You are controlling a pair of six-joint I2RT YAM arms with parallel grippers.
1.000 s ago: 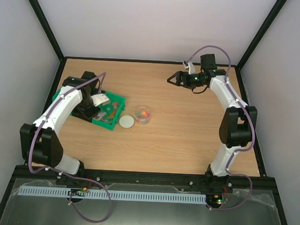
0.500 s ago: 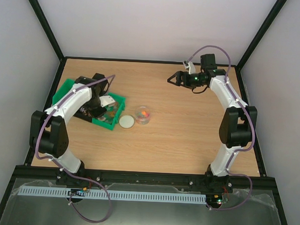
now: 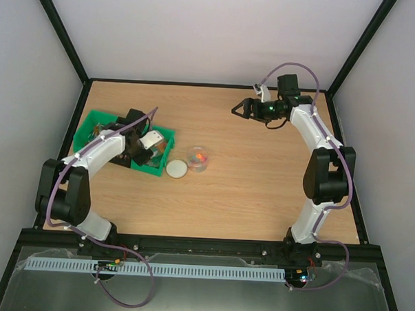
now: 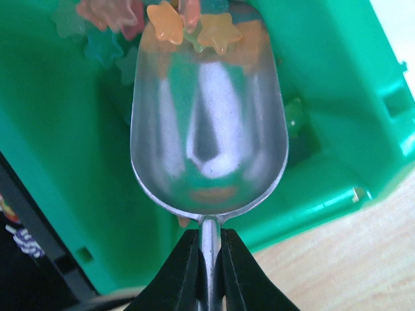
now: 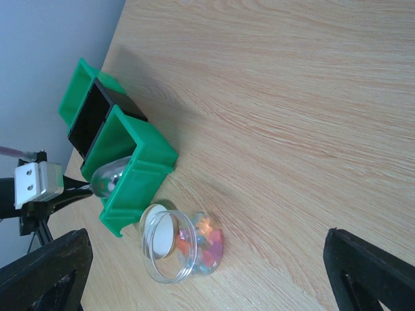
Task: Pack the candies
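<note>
Few candies point(image 4: 194, 29) reach the metal scoop point(image 4: 209, 123): some star-shaped ones at its front lip, on it or just past it, can't tell. The bowl is otherwise bare, down inside the green bin point(image 4: 331, 97). A handful of candies sit in the clear jar point(image 3: 198, 158) near the bin, with the white lid point(image 3: 175, 169) flat on the table point(image 3: 261, 192) between jar and bin.

Left end effector point(image 4: 209, 241) pinches the scoop's thin handle. Right end effector point(image 3: 237, 110) is spread wide, holding nothing, well apart from the bin.

Risks:
- The thin handle could twist in the pinch and dump the load.
- Lip candies likely slide off on lift.
- A shallow pass comes up near-empty.

The bin's candy pile is mostly cut off in the left wrist view, and the arm covers it from above.
</note>
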